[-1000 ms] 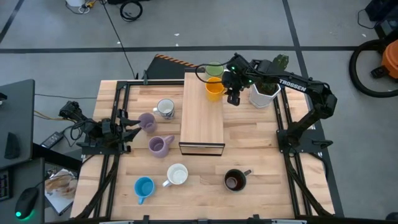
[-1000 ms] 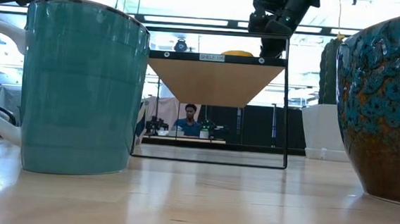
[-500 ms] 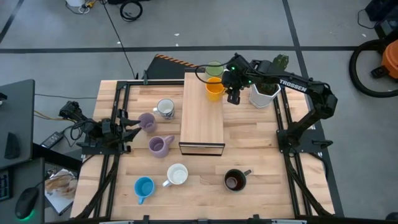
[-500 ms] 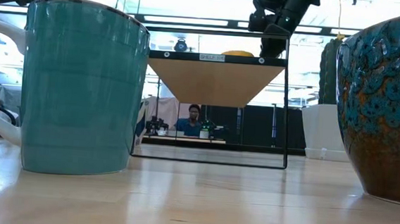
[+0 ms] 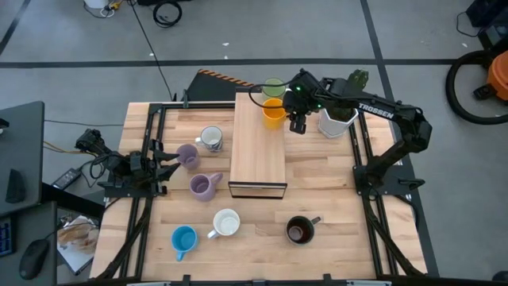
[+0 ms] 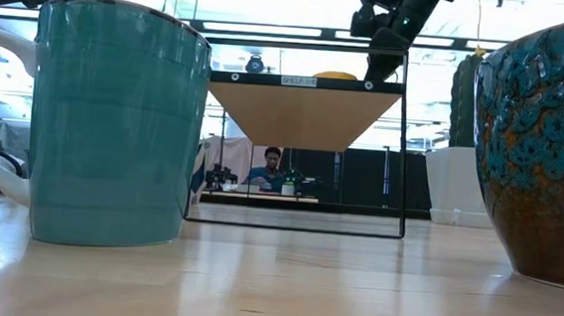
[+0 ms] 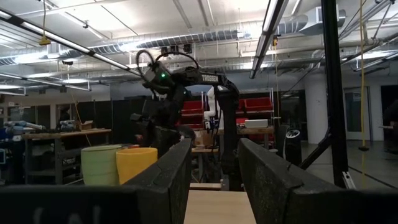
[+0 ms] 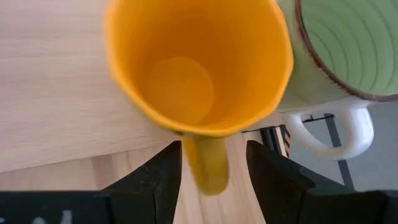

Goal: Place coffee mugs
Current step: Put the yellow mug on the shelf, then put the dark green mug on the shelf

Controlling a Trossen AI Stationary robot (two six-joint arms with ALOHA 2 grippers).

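Observation:
An orange mug (image 5: 274, 114) stands on its base at the far end of the wooden shelf top (image 5: 258, 159), next to a green mug (image 5: 273, 88). My right gripper (image 5: 295, 123) is open just above the orange mug. Its fingers stand on either side of the mug's handle (image 8: 206, 163), with a gap showing on one side. In the low view the gripper (image 6: 385, 36) hangs over the shelf's far right corner. My left gripper (image 5: 165, 163) is open and empty at the table's left side, by a lilac mug (image 5: 187, 155).
On the table stand a second lilac mug (image 5: 204, 186), a patterned mug (image 5: 211, 138), a white mug (image 5: 226, 223), a blue mug (image 5: 183, 240) and a dark brown mug (image 5: 299, 230). A white cactus pot (image 5: 337, 119) stands right of the shelf. A person shows beyond the table (image 6: 273, 169).
My right gripper has risen a little above the orange mug, which stays upright on the shelf.

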